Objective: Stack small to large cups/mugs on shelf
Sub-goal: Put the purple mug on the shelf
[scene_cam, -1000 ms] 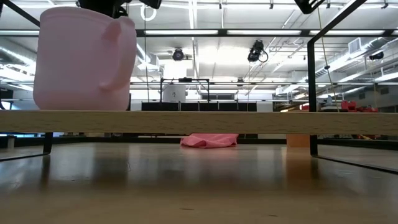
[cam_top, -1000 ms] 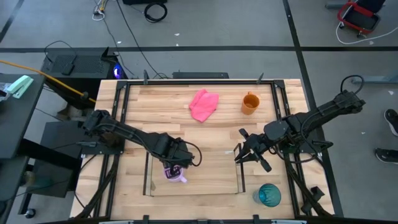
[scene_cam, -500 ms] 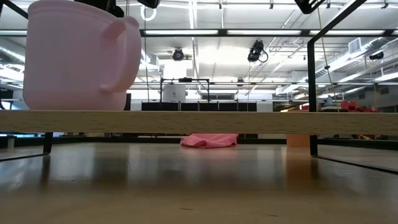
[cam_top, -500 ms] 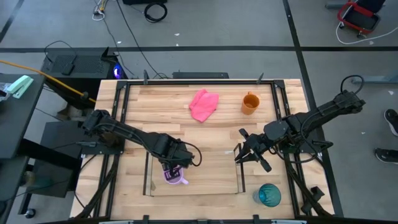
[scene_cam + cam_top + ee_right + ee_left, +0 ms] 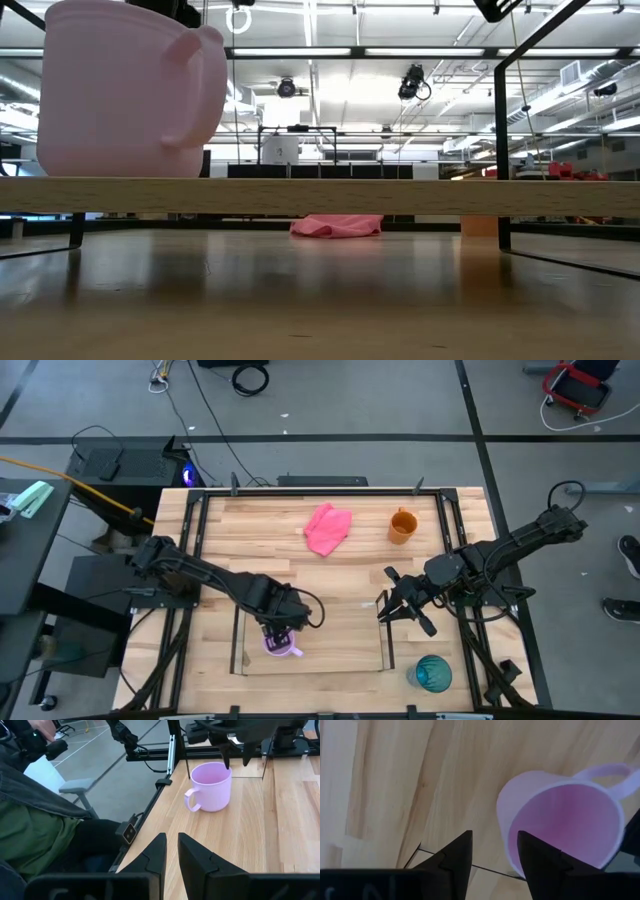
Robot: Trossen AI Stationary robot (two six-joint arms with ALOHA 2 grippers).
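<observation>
The lilac mug (image 5: 282,647) stands upright on its base at the left end of the shelf (image 5: 340,650), handle toward the right. My left gripper (image 5: 277,628) points down over the mug's rim and is open. In the left wrist view one finger (image 5: 535,855) is over the mug's opening and the other (image 5: 456,855) outside its wall (image 5: 504,820). My right gripper (image 5: 383,606) hovers past the shelf's right end, with a narrow gap between its fingers and nothing in it. The orange mug (image 5: 403,525) stands at the far right. The teal cup (image 5: 433,673) stands near the front right.
A pink cloth (image 5: 327,528) lies crumpled at the far middle of the table. Thin dark open frames stand at the shelf's two ends. Black frame rails (image 5: 195,550) run along the table's sides. A seated person in a green jacket (image 5: 30,830) is beside the table.
In the low view the lilac mug has shifted a little along the shelf and come nearer to the camera. It has stood still for the last half second. My left arm has moved slightly; my right arm has stayed where it was.
</observation>
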